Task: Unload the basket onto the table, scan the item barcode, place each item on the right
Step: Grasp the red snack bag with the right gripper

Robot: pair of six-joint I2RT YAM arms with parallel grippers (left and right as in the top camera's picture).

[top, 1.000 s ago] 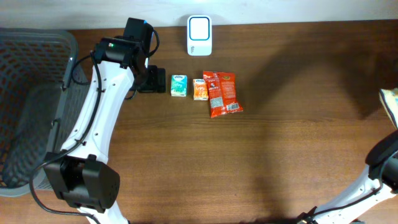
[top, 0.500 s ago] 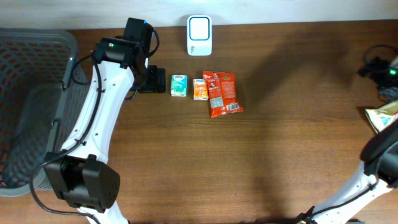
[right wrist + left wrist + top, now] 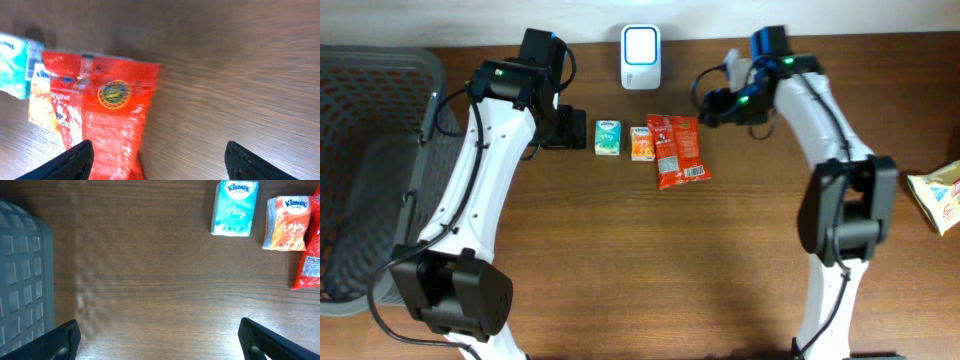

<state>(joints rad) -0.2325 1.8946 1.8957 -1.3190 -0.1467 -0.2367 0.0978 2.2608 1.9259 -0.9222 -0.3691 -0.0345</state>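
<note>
My right arm has just swung in from the far right edge of the table. My right gripper (image 3: 717, 104) now hangs beside the far end of the red snack packet (image 3: 677, 150). Its fingers were shut a second ago; in the wrist view they stand wide apart with only packet and wood between them, so it holds nothing. The yellowish bag (image 3: 940, 195) it was near lies alone at the right edge. I judge that one is finished with and the red packet is the next item to scan.

My left gripper (image 3: 570, 128) is spread fully and empty. It is parked just left of the green tissue pack (image 3: 608, 138), with the orange tissue pack (image 3: 640, 143) next along.

The red packet lies flat beside the orange pack, not far in front of the white scanner (image 3: 641, 43). Its long axis runs away from me toward the wall, the near end skewed slightly to my right. A pale patch shows at that near end; I can't tell whether it is the barcode.
</note>
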